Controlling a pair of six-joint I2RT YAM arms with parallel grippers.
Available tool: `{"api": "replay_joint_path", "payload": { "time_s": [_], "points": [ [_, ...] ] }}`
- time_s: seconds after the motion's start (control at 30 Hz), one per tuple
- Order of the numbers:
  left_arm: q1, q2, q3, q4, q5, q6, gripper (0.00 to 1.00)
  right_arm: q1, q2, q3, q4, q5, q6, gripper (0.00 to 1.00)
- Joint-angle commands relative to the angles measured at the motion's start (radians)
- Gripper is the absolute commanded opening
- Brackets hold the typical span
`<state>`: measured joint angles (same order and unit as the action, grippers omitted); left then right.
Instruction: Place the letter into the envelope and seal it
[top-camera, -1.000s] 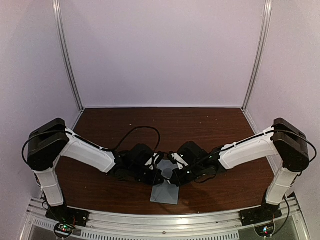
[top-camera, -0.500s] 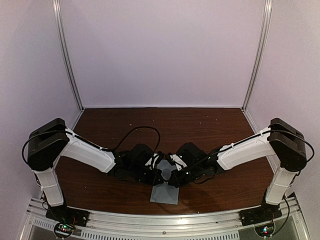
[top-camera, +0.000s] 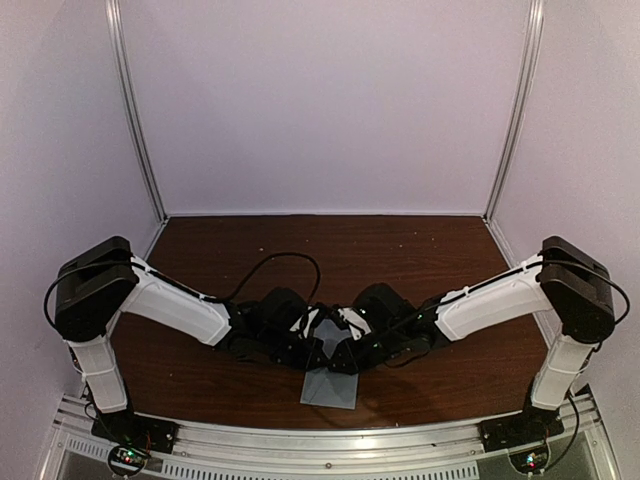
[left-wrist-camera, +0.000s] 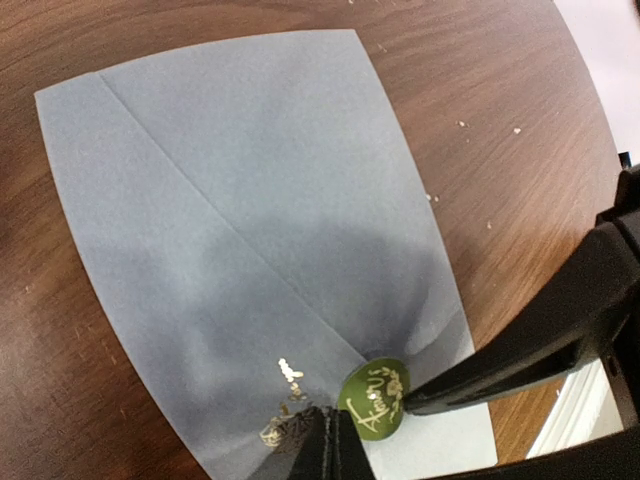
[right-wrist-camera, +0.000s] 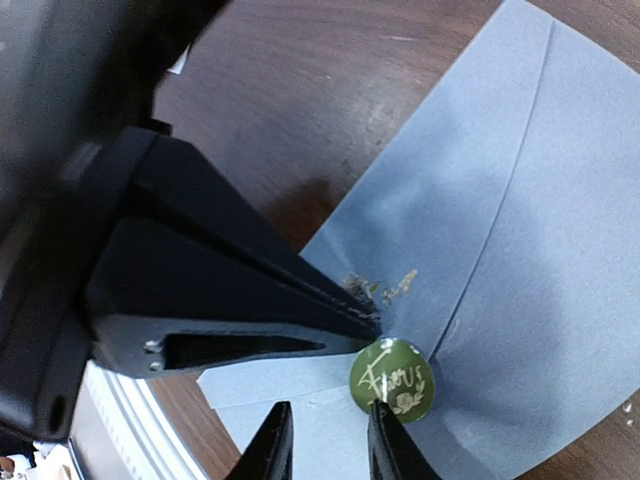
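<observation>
The grey-blue envelope (top-camera: 330, 388) (left-wrist-camera: 250, 220) (right-wrist-camera: 500, 250) lies flat on the wood table near the front edge, its pointed flap folded down. A round green sticker with gold writing (left-wrist-camera: 375, 397) (right-wrist-camera: 392, 378) sits on the flap's tip. My left gripper (left-wrist-camera: 335, 445) (right-wrist-camera: 368, 322) (top-camera: 318, 350) is shut, its tips resting on the envelope right beside the sticker. My right gripper (right-wrist-camera: 328, 450) (top-camera: 346, 356) is open a little, with bare envelope between its fingers; one finger (right-wrist-camera: 385, 445) (left-wrist-camera: 500, 370) touches the sticker's edge. No letter shows.
Both arms reach in from the sides and meet over the envelope's top, with black cables (top-camera: 285, 262) looping behind them. A metal rail (top-camera: 330, 440) runs along the table's front edge. Pale walls and upright frame posts (top-camera: 135, 110) enclose the table.
My right gripper's jaws have parted a little beside the sticker, and its arm has shifted slightly. The left arm and the envelope have not moved.
</observation>
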<state>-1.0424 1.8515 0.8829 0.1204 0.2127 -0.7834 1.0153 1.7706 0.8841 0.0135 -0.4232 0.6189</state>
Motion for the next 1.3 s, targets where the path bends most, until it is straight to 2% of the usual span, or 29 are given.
{"api": "replay_joint_path", "payload": {
  "time_s": [0.0,0.1,0.2,0.23,0.37,0.5,0.8,1.27],
  "points": [
    [-0.004,0.026,-0.023,-0.008,-0.005,-0.005,0.00,0.008,-0.088,-0.033,0.051,-0.033,0.014,0.29],
    [-0.005,0.026,-0.025,-0.008,-0.006,-0.007,0.00,0.007,-0.133,-0.048,0.048,-0.024,0.017,0.35],
    [-0.005,0.024,-0.026,-0.009,-0.006,-0.007,0.00,0.006,-0.164,-0.058,0.046,0.010,0.023,0.36],
    [-0.005,0.024,-0.028,-0.008,-0.007,-0.008,0.00,0.005,-0.166,-0.060,0.046,0.019,0.025,0.33],
    [-0.005,0.022,-0.028,-0.009,-0.006,-0.008,0.00,0.002,-0.146,-0.063,0.067,0.052,0.051,0.11],
    [-0.005,0.021,-0.031,-0.009,-0.010,-0.011,0.00,-0.002,-0.111,-0.065,0.104,0.069,0.078,0.00],
    [-0.005,0.019,-0.037,-0.008,-0.011,-0.014,0.00,-0.017,-0.119,-0.132,0.213,0.112,0.157,0.00],
    [-0.005,0.016,-0.036,-0.009,-0.012,-0.016,0.00,-0.021,-0.045,-0.128,0.267,0.048,0.168,0.00]
  ]
}}
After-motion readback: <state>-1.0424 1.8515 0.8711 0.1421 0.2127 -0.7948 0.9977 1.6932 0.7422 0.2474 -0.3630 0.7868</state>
